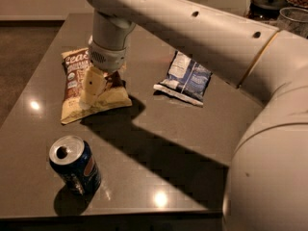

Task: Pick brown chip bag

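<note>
The brown chip bag (73, 81) lies flat on the dark table (163, 143) at the left. It has a brown middle, cream-yellow ends and white lettering. My gripper (94, 89) hangs from the big white arm and sits directly over the bag's right half, down at its surface. It hides the bag's middle right part. I cannot tell whether it touches the bag.
A smaller dark-blue and white bag (185, 78) lies to the right of the chip bag. A blue soda can (74, 163) stands near the front left edge. A dark-lidded jar (267, 6) and a clear container (294, 20) stand at the far right.
</note>
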`<state>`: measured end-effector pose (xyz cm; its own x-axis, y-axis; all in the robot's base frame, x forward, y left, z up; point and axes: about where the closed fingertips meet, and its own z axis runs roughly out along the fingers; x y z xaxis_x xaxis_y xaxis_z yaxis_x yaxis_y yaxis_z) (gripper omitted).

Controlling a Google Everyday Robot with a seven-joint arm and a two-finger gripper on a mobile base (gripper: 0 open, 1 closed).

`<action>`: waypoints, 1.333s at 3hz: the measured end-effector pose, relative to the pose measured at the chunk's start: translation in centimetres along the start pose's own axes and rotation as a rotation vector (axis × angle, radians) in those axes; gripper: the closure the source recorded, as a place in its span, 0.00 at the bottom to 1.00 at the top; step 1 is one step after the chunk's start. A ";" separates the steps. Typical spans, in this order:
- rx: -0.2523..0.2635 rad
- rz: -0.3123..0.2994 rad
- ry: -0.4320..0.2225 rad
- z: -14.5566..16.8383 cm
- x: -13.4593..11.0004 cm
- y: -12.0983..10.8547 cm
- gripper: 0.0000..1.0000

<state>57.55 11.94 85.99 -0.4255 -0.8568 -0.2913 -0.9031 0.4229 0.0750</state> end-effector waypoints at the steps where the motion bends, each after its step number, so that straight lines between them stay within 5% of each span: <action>1: 0.006 0.031 0.003 1.4 -0.8 -1.0 0.26; 2: 0.007 0.040 0.002 1.5 -1.2 -1.5 0.48; 3: 0.007 0.032 -0.037 -0.9 -1.2 -2.4 0.80; 4: 0.012 0.016 -0.077 -3.3 -1.2 -3.0 1.00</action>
<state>60.62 10.73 89.30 -0.4336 -0.8247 -0.3631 -0.8952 0.4403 0.0691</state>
